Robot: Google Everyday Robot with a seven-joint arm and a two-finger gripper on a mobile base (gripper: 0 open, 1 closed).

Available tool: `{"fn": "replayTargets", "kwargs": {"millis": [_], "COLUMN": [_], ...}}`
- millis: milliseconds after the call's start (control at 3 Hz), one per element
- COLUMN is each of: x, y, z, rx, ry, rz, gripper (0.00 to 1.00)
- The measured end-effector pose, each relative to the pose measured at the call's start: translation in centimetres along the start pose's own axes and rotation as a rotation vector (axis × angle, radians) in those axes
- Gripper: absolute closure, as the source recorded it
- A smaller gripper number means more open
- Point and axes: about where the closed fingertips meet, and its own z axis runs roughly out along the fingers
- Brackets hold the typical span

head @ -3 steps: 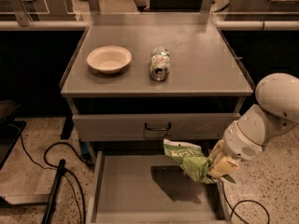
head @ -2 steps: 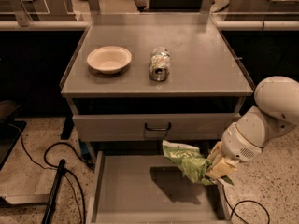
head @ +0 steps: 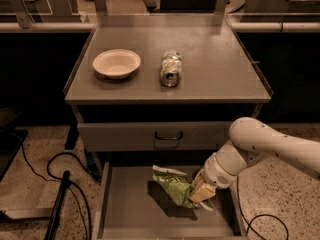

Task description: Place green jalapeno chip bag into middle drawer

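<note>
One bag, one drawer, nearly home. Pinches the right edge of the green jalapeno chip bag (head: 174, 185) tight in the gripper (head: 202, 194), lower centre of frame. Hangs it just over the floor of the pulled-out middle drawer (head: 125, 211), inside the low walls, shadow underneath, so probably not resting yet. Holds low, seemingly for a short, tidy drop. Leaves the white bowl (head: 116, 64) and crushed can (head: 170, 69) alone at upper centre. Likely next: lower, then let go.

gripper (head: 202, 193), clamped on the chip bag (head: 172, 186), blocks the open drawer's (head: 125, 209) right half; left half free. Table (head: 225, 74): bowl (head: 116, 63) and can (head: 170, 68) mid-left, right side open.
</note>
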Motion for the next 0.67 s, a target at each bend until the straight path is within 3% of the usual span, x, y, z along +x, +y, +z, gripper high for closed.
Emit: {"fn": "replayTargets", "kwargs": {"millis": [333, 667], "x": [0.0, 0.7], "y": [0.0, -0.8], "z": [0.0, 1.8], "rx": [0.000, 0.008], "ry": [0.000, -0.032], "rz": [0.000, 0.037], "gripper": [1.00, 1.00]}}
